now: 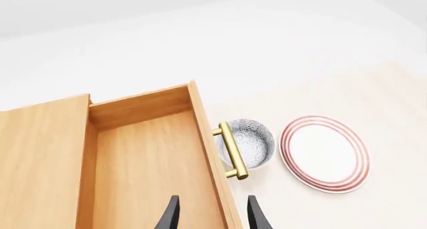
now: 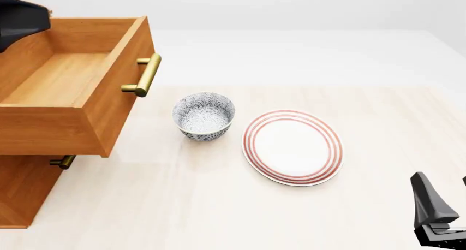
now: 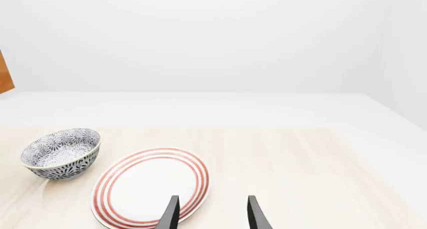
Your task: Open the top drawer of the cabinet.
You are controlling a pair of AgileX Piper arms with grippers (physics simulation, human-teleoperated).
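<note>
Now, from the left wrist, the left gripper (image 1: 212,215) hangs spread and empty above the top drawer (image 1: 150,164), pulled out beside the patterned bowl (image 1: 250,143). Up front, the cabinet (image 2: 25,187) stands left of that bowl. Right gripper (image 3: 212,214): parted, empty, right of the red-ringed plate (image 3: 150,186).

The robot shows matte black parts: slim, tapered, blade-like fingers on the right gripper (image 3: 209,214) and left gripper (image 1: 209,214).

Pale wood counter (image 2: 218,206) under soft even light, plain white wall (image 3: 200,39) behind at 12 o'clock.
</note>
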